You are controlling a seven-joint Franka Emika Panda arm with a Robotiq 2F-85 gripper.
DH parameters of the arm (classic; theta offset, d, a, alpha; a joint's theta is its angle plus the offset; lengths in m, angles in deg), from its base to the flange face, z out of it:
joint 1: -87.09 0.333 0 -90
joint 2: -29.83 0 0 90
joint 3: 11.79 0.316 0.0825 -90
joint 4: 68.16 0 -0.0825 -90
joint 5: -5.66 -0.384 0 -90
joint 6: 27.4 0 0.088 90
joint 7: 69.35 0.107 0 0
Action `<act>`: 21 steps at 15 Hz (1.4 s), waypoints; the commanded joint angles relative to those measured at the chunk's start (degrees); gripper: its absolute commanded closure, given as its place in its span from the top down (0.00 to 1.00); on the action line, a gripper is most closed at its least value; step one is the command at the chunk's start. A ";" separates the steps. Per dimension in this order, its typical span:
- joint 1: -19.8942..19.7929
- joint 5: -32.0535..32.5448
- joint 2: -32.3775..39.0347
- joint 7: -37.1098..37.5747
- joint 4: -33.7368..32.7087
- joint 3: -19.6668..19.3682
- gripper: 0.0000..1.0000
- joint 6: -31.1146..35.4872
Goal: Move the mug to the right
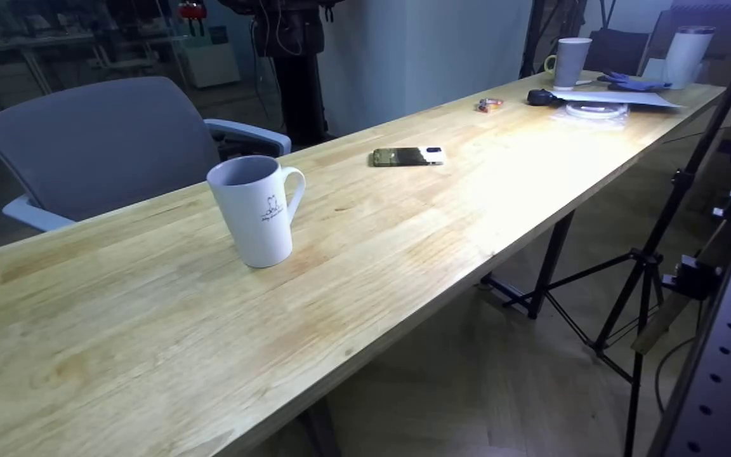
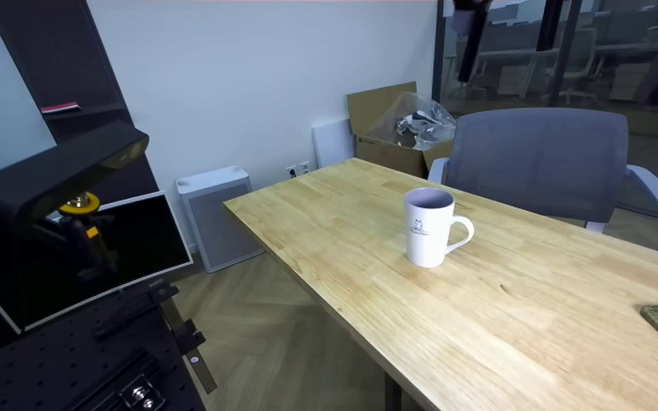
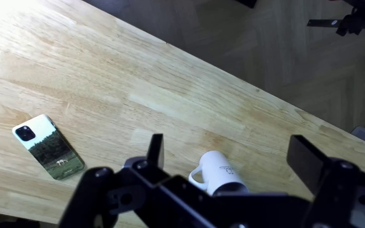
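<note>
Glossy white ceramic mug (image 1: 251, 219): tall, slightly tapered, looped handle, grey inside, small black line drawing on the wall. Stands upright on the tabletop (image 2: 329, 228), pale wood in laid strips. Black end effector (image 3: 228, 147) is spread wide, well apart from the mug. Neighbour: flat smartphone (image 3: 49, 147), case printed with trees and grass, lying apart on the mug's handle side. Grey mesh-back office chair (image 1: 105, 136) sits at the long edge behind the mug in both exterior views. Far end, in an exterior view: grey tapered cup with yellow handle (image 1: 572, 66), tall white tumbler (image 1: 689, 57). Mug is inside the edges; bare wood runs from it to the phone and to the short end.
</note>
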 commanded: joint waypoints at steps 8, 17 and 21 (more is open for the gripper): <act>2.85 -1.54 13.49 5.79 -3.94 11.36 1.00 9.28; 2.12 -1.22 13.27 4.32 -2.96 11.95 1.00 9.72; 2.35 -0.99 13.42 4.36 -2.84 12.22 1.00 9.76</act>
